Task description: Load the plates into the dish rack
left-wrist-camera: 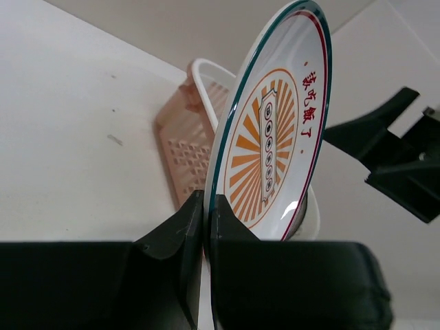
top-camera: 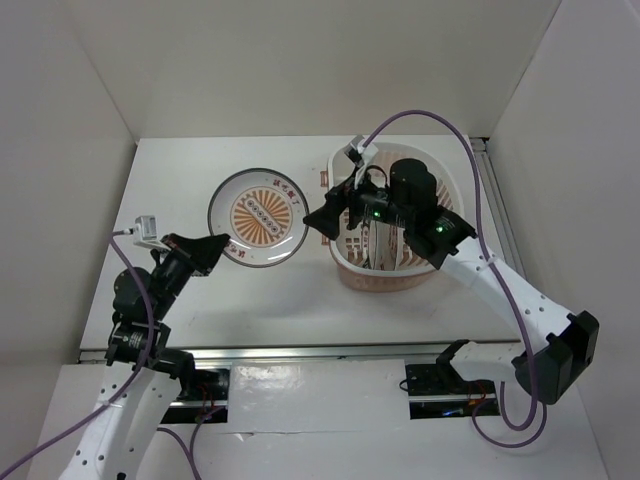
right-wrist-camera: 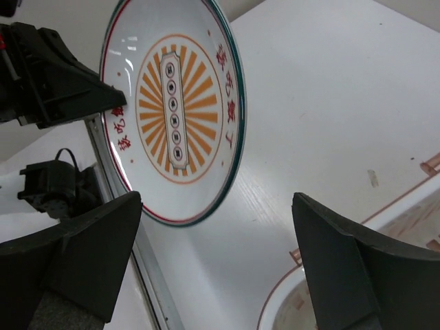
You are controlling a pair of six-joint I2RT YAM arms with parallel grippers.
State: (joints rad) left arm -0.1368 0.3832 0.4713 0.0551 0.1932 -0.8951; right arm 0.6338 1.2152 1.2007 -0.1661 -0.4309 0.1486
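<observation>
One plate [top-camera: 258, 217], orange sunburst, clenched by its near-left rim in left end effector [top-camera: 222, 243]; right end effector [top-camera: 312, 220], spread wide, faces its right rim; dish rack [top-camera: 360, 275] farther right.

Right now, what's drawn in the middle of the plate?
An orange sunburst on the plate; right wrist view shows it best.

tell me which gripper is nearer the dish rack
Right. The right gripper is open at the left rim of the dish rack; the left gripper sits left of the plate, shut on its near-left edge.
</observation>
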